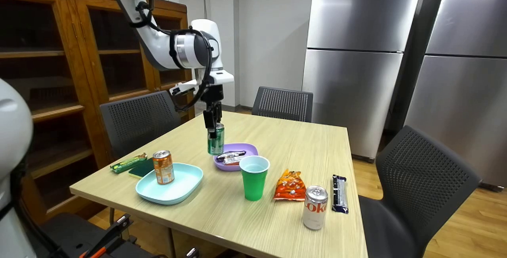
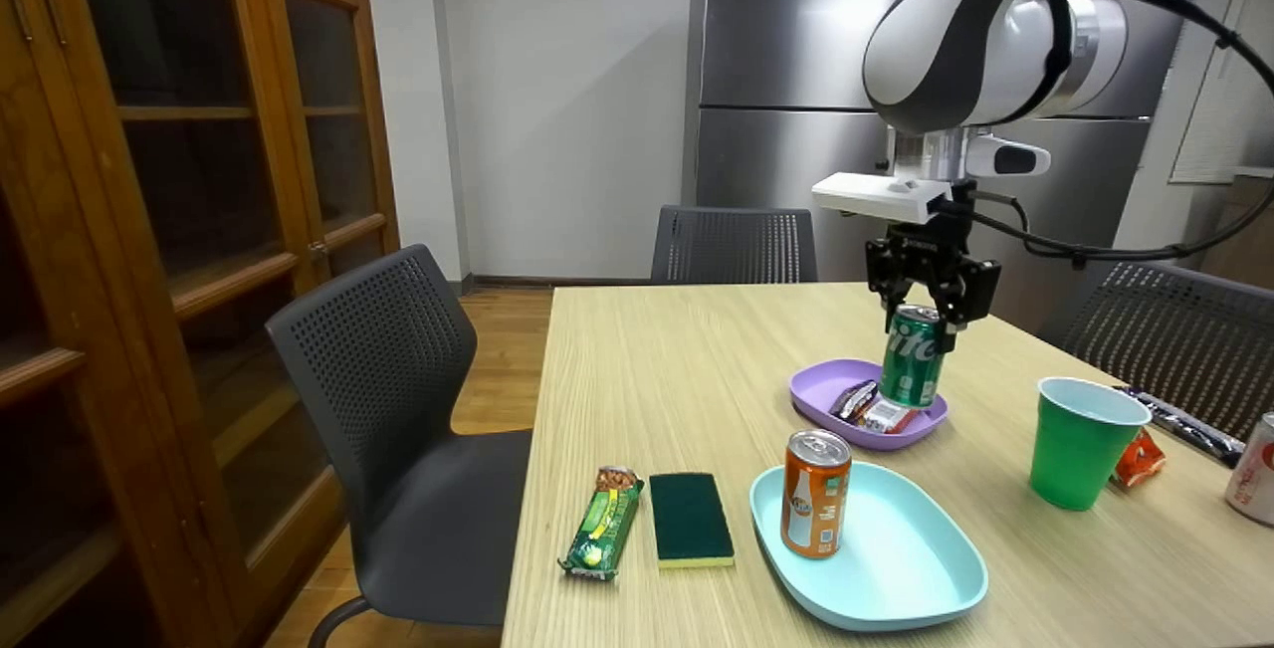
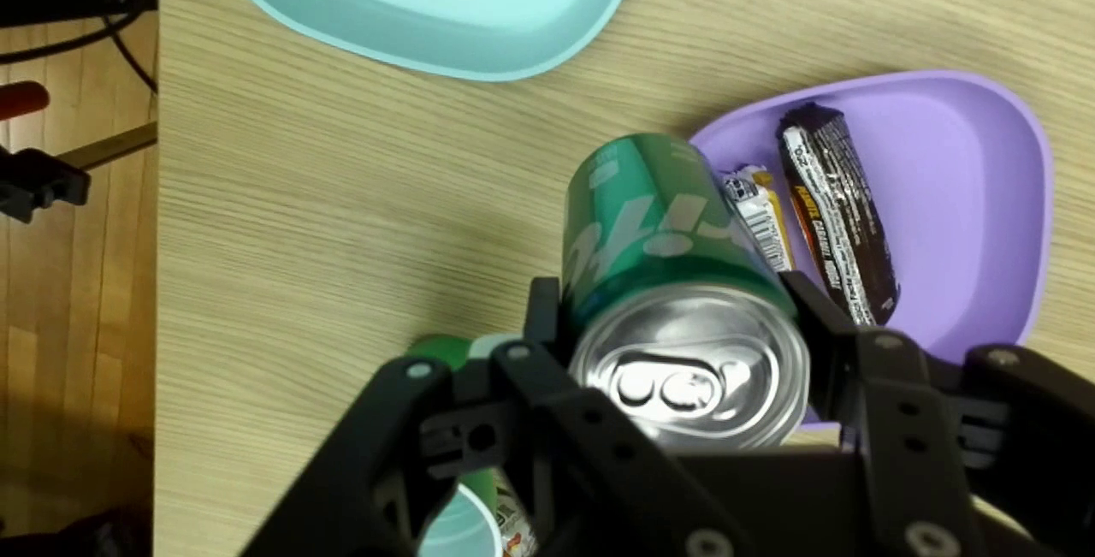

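My gripper (image 3: pixel 676 313) had the green can (image 2: pixel 911 359) pinched between its fingers, jaws part-way apart, holding it lid-up and raised off the surface (image 3: pixel 342 180). In the wrist view I saw the purple tray (image 3: pixel 954 163) spread at three o'clock from the can, which overlapped the tray's near rim; whether the can's base was over or beside that rim, I could not tell. Two wrapped bars (image 3: pixel 838 215) lay inside the tray at two o'clock. The teal tray (image 3: pixel 445 9) lay at eleven o'clock, with a band of wood grain between the two trays. At nine o'clock the grain ran broad to the surface's straight edge, the floor (image 3: pixel 68 352) beyond it. In an exterior view I had the green cup (image 1: pixel 254 182) at four o'clock, near the purple tray, and the orange can (image 1: pixel 163 167) upright on the teal tray at eight o'clock. A grey chair (image 1: pixel 282 103) stood past the far edge at two o'clock.
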Tool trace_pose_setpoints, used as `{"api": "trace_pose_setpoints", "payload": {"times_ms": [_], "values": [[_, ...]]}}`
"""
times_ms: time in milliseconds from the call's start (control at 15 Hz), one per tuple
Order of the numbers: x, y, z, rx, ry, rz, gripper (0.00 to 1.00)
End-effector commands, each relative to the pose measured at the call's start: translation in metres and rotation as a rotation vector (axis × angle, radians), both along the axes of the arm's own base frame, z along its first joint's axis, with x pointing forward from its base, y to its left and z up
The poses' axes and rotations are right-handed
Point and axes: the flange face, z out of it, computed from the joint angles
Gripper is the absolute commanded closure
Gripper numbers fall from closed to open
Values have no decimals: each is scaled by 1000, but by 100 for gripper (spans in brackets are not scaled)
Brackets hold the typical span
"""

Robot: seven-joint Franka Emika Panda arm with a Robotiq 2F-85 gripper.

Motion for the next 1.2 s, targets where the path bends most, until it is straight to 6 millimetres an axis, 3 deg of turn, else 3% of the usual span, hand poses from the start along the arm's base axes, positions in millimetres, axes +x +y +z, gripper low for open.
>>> {"api": "trace_pose_setpoints", "payload": {"times_ms": [0, 533, 1133], "values": [[-27, 13, 13, -3, -12, 30, 61], [-54, 39, 1, 7, 19, 66, 61], [-63, 52, -27, 15, 35, 46, 61]]}}
